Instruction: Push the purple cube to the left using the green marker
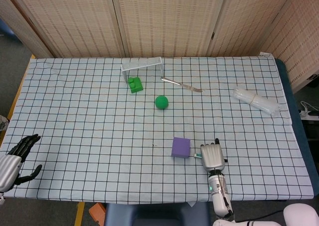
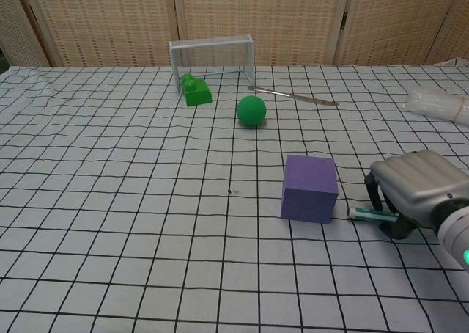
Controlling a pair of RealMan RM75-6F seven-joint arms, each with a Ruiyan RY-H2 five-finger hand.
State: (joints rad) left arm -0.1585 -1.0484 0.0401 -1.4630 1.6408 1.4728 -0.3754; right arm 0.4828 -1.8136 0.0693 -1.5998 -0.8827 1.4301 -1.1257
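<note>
— Purple first: where is the cube (image 2: 310,188)?
— On the checked cloth (image 1: 89,131), near the front edge and right of the middle. My right hand (image 2: 419,191) is just to its right.

— And the marker (image 2: 371,215)?
— I hold it low in my right hand, lying flat just above the cloth. Its tip points left at the cube's lower right side. From the chest view the tip looks very close; I cannot tell whether it touches.

— How is that hand set?
— Fingers curled down around the marker, back of the hand up.

— Your left hand (image 1: 14,159)?
— At the near left corner, fingers spread, holding nothing.

— What else lies there?
— A green ball (image 2: 251,110) beyond the cube, a green brick (image 2: 196,91) by a small white goal (image 2: 213,54), a knife (image 2: 293,94) and a clear plastic roll (image 1: 255,100) to the far right.
</note>
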